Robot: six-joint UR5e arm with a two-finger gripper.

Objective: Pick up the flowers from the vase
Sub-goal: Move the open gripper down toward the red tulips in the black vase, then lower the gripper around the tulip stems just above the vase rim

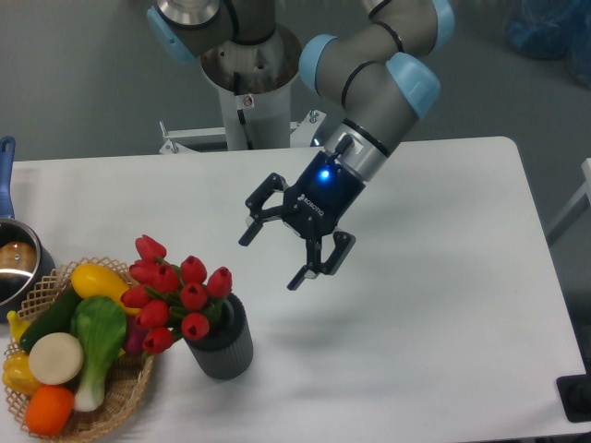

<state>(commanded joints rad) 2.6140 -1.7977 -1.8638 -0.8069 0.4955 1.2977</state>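
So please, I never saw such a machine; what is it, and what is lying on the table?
It is a robot arm, seen by one fixed camera looking down from the front. At its end is a two-finger gripper, open and empty, hanging above the white table. On the table stands a dark vase holding red flowers. Beside it, to the left, is a wicker basket of vegetables, and at the left edge a metal pot with a blue handle. Nothing is held.
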